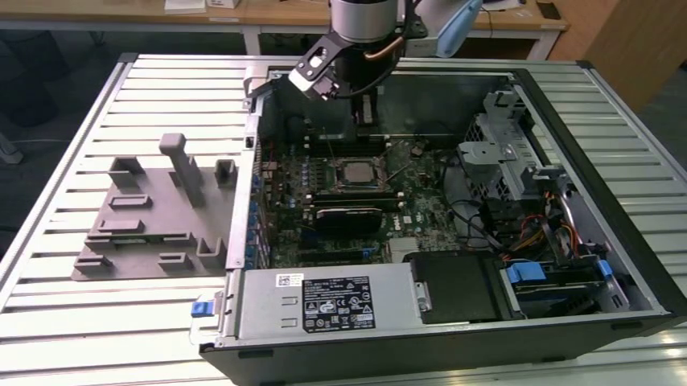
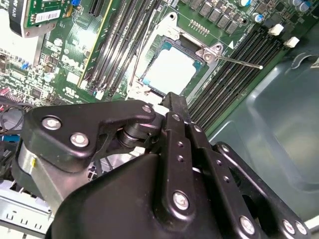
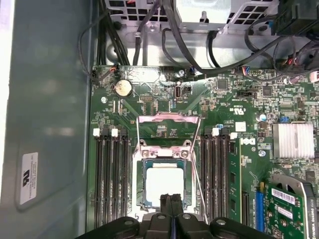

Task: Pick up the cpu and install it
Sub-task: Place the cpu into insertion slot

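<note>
Closest to the lens in the exterior view sat the power supply (image 1: 322,301), at the front of the open computer case (image 1: 429,354) and well apart from the gripper (image 1: 366,119), which hung over the motherboard's far end. Below its fingertips lay the cpu (image 1: 352,171), seated in its socket. A grey plate (image 1: 150,217) with upright blocks lay outside the case, well off to the gripper's side, toward the exterior view's left.

In the second wrist view the gripper (image 2: 175,102) had its fingers pressed together, holding nothing (the chip's pale top showed bare). The cpu (image 2: 172,69) lay just beyond the tips, with the retention lever (image 2: 234,60) beside it.

In the first wrist view the closed gripper (image 3: 171,199) overlapped the near edge of the cpu (image 3: 167,179). They did not touch. The load plate (image 3: 168,119) stood open beyond, and memory slots (image 3: 112,179) flanked the socket.
</note>
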`<action>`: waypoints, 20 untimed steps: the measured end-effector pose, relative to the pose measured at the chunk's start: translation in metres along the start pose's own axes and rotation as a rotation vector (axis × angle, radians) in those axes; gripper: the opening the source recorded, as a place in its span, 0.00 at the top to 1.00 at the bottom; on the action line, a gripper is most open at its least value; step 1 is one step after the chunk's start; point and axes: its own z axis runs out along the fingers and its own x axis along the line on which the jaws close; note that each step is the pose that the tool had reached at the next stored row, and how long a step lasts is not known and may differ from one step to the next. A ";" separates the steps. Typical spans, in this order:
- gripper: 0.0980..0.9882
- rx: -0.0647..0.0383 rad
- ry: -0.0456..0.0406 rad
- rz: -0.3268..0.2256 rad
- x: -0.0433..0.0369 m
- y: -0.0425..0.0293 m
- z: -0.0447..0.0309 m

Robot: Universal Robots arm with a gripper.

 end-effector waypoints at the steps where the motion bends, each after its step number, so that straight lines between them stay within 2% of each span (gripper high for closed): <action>1: 0.99 0.000 0.0000 0.000 0.0000 0.0001 -0.0011; 20: 0.99 0.000 0.0001 0.000 -0.0008 0.0019 -0.0237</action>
